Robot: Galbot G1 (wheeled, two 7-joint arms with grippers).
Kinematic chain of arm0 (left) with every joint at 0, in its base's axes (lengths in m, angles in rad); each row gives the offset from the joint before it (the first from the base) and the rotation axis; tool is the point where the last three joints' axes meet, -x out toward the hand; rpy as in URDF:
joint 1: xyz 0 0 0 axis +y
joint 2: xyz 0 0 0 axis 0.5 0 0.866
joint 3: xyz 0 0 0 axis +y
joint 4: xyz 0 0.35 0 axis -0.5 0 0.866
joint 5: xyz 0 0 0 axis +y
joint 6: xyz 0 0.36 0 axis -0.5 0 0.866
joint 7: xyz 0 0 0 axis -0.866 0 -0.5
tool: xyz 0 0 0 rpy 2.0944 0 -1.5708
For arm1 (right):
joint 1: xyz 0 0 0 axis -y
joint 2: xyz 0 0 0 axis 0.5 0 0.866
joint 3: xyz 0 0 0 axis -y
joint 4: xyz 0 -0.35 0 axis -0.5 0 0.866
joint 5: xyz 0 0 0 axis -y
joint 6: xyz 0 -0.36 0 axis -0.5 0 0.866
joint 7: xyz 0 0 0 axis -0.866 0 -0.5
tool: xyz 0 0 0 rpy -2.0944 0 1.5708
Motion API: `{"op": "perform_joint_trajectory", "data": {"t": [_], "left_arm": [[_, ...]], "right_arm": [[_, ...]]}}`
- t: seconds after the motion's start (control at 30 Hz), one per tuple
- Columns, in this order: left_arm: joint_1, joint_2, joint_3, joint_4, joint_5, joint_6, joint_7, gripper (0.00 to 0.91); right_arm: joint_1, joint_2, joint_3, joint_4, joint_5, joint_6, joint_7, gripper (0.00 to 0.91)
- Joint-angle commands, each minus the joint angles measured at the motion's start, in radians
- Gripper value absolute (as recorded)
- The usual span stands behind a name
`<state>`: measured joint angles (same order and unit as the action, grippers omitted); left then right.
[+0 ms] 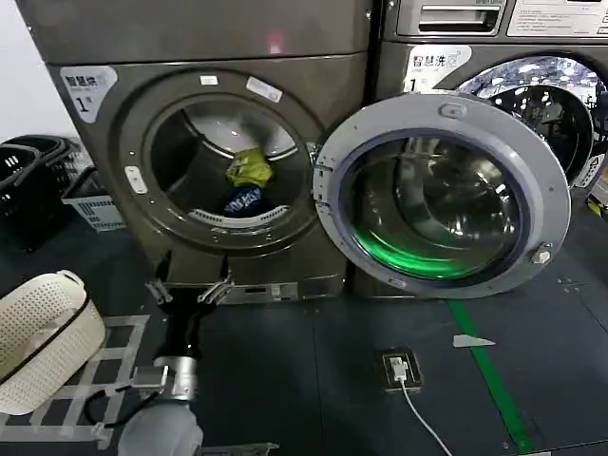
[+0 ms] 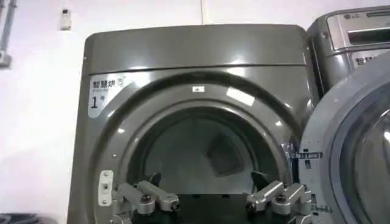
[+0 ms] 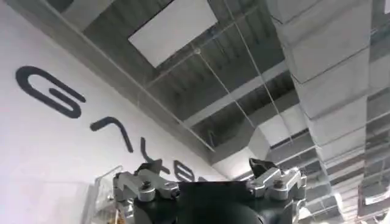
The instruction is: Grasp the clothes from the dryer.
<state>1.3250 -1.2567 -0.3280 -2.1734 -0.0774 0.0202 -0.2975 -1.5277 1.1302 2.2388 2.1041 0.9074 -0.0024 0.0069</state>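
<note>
Currently: bronze-grey metal dryer (image 1: 199, 142) is standing with its round glass door (image 1: 442, 195) swung wide; crumpled yellow-green and navy clothes (image 1: 245, 182) are lying inside the drum. Left hand (image 1: 188, 290), metal fingers spread and released, is hovering below the porthole. Right hand (image 3: 210, 182), also released, is pointing at the ceiling.

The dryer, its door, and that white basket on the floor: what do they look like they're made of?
The dryer looks like painted sheet metal, bronze-grey with a soft sheen; light streaks along its front. Its open door seems a grey plastic ring around glass, judging by the see-through, reflective centre. The white basket appears to be matte moulded plastic, dotted with small holes. The clothes inside look like soft, crumpled fabric.
</note>
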Motion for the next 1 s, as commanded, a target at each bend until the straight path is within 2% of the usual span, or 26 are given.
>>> {"op": "perform_joint_trajectory", "data": {"t": [0.03,1.0], "left_arm": [[0.0,0.001,0.0,-0.003,0.001,0.0,0.0,0.907],[0.001,0.001,-0.002,-0.013,0.004,0.007,-0.009,0.907]], "right_arm": [[-0.001,0.001,-0.004,-0.002,-0.003,0.013,-0.013,0.907],[-0.014,0.009,-0.012,-0.007,-0.02,0.047,-0.049,0.907]]}}
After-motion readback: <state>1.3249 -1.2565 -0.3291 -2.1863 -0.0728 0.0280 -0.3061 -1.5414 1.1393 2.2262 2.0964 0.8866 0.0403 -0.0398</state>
